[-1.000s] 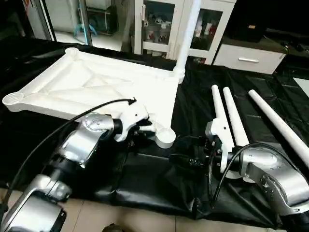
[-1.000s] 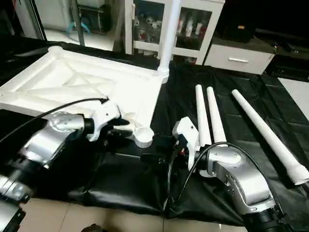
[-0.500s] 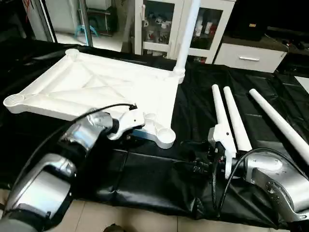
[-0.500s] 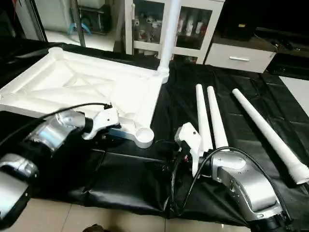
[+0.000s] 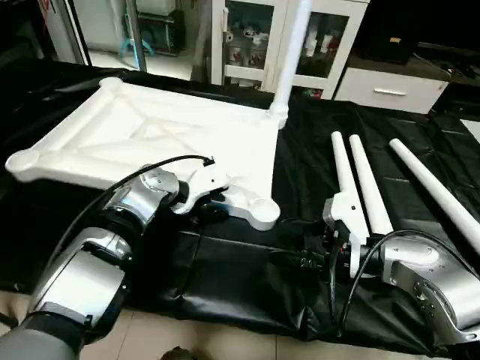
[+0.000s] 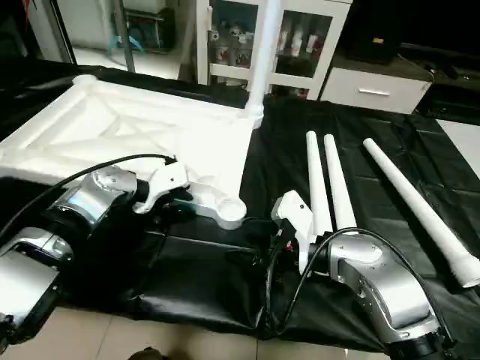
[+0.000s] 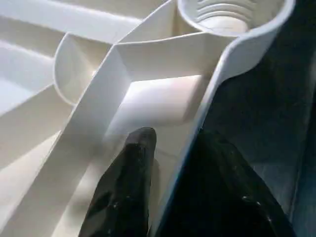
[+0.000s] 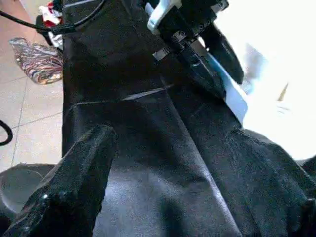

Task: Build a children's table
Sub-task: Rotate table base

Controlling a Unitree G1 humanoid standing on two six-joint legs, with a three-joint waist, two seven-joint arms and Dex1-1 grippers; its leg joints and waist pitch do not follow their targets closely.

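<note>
Gripping the tabletop rim, the left claw has one finger inside the wall and one outside, beside the near corner socket. Right claw hangs wide open and empty over the black-covered table. One leg stands in the far socket; three legs lie to the right. Step looks like positioning the top; next needs a loose leg fetched.

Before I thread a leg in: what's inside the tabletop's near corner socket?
The socket shows screw-thread ridges around its inner wall; its pale bottom is in sight. No leg stands in it.
</note>
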